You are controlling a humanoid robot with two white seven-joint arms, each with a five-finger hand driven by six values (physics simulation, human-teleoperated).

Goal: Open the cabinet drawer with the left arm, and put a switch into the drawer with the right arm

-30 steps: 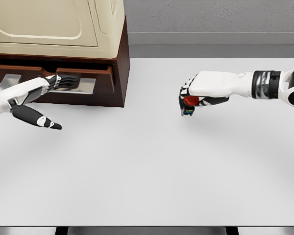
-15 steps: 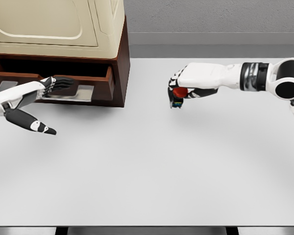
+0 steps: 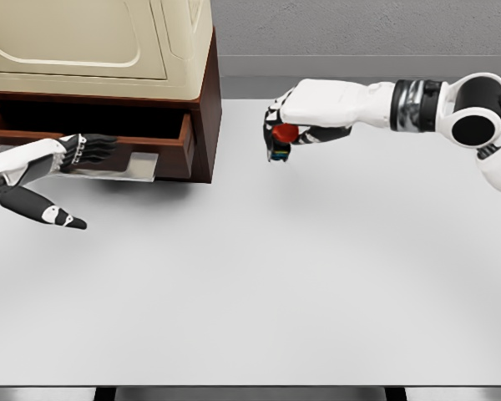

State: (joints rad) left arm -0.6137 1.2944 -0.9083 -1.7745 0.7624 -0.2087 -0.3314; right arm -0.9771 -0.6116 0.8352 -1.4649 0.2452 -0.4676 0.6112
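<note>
One cabinet (image 3: 202, 117), dark brown, far left on the table. One drawer (image 3: 154, 138) in it, pulled out. One metal handle plate (image 3: 125, 164) on the drawer front. One cream appliance-like body (image 3: 100, 42) on top of the cabinet. One white table (image 3: 275, 284). One switch (image 3: 282, 137), red-topped, right of the cabinet. Two arms, two hands: left hand (image 3: 63, 159) at left, right hand (image 3: 296, 117) at far centre.
</note>
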